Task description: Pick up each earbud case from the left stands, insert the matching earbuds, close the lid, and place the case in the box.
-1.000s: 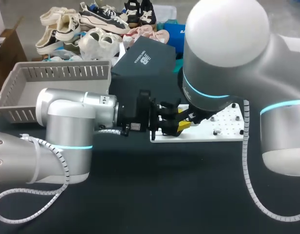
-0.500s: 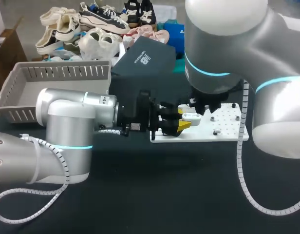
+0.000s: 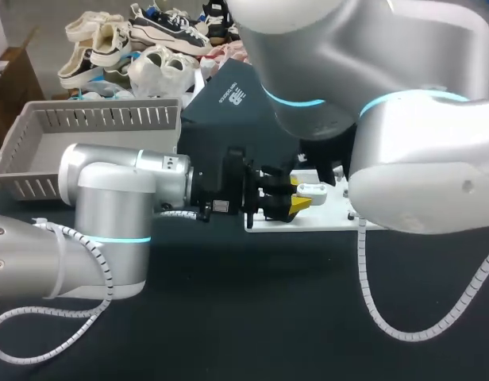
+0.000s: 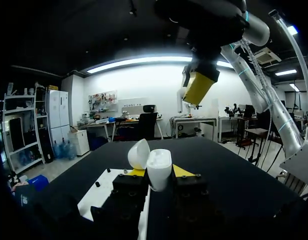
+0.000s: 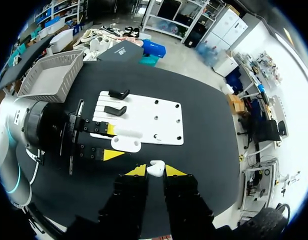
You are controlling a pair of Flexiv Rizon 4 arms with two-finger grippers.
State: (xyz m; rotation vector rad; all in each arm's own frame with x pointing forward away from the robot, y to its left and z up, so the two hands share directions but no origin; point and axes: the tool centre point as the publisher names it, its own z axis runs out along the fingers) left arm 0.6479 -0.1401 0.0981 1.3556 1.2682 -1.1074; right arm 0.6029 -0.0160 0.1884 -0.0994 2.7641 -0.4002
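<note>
Left arm (image 3: 109, 198) came in low across the near side of the black table (image 3: 252, 317). Left gripper (image 3: 296, 193) was clamped on the white earbud case (image 4: 159, 167), one yellow tip on each side. The case sat upright in the fingers with its lid (image 4: 139, 153) swung open and leaning to one side.

The case was held off the table, over the near edge of the white board (image 5: 159, 120).

Right gripper (image 5: 155, 171) hung above the case and off to one side, well apart from it, pointing down. It had narrowed to a small gap around a white earbud (image 5: 155, 167). The earbud looked pinched from both sides, though the contact was hard to confirm at that scale. From the left wrist camera the right gripper's yellow tips and dark body showed overhead; the earbud was visible there.

Two black stands (image 5: 118, 93) (image 5: 115, 110) sat on the board past the case, side by side, apart from both grippers.

Grey slatted basket (image 3: 109, 117) sat at the far left of the table. Dark box (image 3: 229, 99) sat just beside it, behind the board.
</note>
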